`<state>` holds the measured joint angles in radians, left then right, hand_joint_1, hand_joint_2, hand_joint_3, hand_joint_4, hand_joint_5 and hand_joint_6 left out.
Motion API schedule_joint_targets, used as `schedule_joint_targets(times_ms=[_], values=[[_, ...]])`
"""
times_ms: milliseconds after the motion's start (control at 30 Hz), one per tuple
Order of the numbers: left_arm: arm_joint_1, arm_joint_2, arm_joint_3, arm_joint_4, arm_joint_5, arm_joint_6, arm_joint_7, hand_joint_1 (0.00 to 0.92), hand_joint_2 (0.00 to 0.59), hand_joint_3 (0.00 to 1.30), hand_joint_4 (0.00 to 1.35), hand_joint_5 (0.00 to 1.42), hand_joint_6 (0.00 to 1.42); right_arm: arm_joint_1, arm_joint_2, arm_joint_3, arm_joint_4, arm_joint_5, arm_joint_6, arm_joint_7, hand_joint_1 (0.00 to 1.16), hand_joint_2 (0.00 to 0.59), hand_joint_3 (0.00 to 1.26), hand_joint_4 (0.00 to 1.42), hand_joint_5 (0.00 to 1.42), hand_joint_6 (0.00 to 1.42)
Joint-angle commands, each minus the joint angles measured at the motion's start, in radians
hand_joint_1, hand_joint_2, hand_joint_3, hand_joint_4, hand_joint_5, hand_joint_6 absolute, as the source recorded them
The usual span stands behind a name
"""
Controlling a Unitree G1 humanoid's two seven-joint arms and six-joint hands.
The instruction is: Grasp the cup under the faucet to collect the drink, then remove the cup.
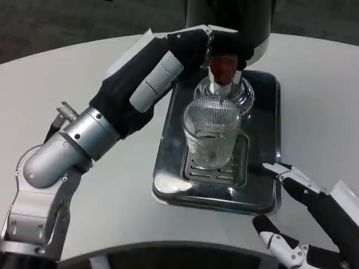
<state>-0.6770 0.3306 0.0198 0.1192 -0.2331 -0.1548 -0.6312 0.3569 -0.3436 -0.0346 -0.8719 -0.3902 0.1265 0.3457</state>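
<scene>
A clear ribbed glass cup [212,130] stands upright on the drain grate of a shiny metal drip tray [263,140], directly below the faucet with a red tap handle [222,68]. My left hand [196,47] reaches in from the left and rests on the faucet's top, its fingers wrapped over the black handle part. My right hand [297,216] sits at the lower right, off the tray's front right corner, fingers apart and holding nothing. It is clear of the cup. I cannot tell if any liquid is in the cup.
The dark dispenser body [230,17] rises behind the tray at the table's far edge. The round white table [101,168] has bare surface left of the tray and to the right of it. My left forearm [78,140] crosses the table's left side.
</scene>
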Motion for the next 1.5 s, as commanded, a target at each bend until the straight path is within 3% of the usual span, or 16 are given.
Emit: schedule_joint_targets(times_ms=[33, 767, 1067, 1167, 1300, 1433, 1500], values=[[0.026, 0.027, -0.024, 0.026, 0.014, -0.015, -0.052, 0.000, 0.045, 0.45, 0.35, 0.37, 0.21, 0.011, 0.007, -0.004, -0.016, 0.002, -0.004, -0.009, 0.60, 0.472, 0.18, 0.09, 0.03, 0.00], [0.025, 0.069, -0.036, 0.054, 0.078, -0.142, -0.032, 0.000, 0.047, 0.49, 0.34, 0.35, 0.19, 0.005, 0.016, 0.000, -0.013, 0.002, 0.003, -0.008, 0.61, 0.479, 0.18, 0.09, 0.04, 0.00], [0.031, 0.075, -0.034, 0.051, 0.082, -0.151, -0.027, 0.000, 0.050, 0.50, 0.34, 0.35, 0.19, 0.003, 0.033, 0.003, -0.003, 0.004, 0.008, -0.015, 0.62, 0.472, 0.18, 0.09, 0.04, 0.00], [0.031, 0.077, -0.035, 0.052, 0.082, -0.153, -0.026, 0.000, 0.051, 0.50, 0.34, 0.35, 0.19, -0.003, 0.054, 0.004, 0.014, 0.020, 0.019, -0.029, 0.67, 0.449, 0.17, 0.11, 0.07, 0.01], [0.030, 0.079, -0.037, 0.054, 0.085, -0.159, -0.026, 0.000, 0.051, 0.50, 0.34, 0.35, 0.19, -0.029, 0.074, -0.001, 0.058, 0.052, 0.025, -0.044, 0.79, 0.377, 0.17, 0.13, 0.11, 0.11], [0.030, 0.079, -0.040, 0.053, 0.087, -0.158, -0.023, 0.000, 0.052, 0.50, 0.34, 0.35, 0.19, -0.074, 0.079, -0.003, 0.111, 0.078, 0.011, -0.063, 0.89, 0.294, 0.14, 0.14, 0.13, 0.17], [0.031, 0.079, -0.041, 0.053, 0.088, -0.157, -0.021, 0.000, 0.052, 0.50, 0.34, 0.35, 0.19, -0.109, 0.099, -0.001, 0.158, 0.098, 0.003, -0.092, 0.91, 0.238, 0.13, 0.14, 0.15, 0.21]])
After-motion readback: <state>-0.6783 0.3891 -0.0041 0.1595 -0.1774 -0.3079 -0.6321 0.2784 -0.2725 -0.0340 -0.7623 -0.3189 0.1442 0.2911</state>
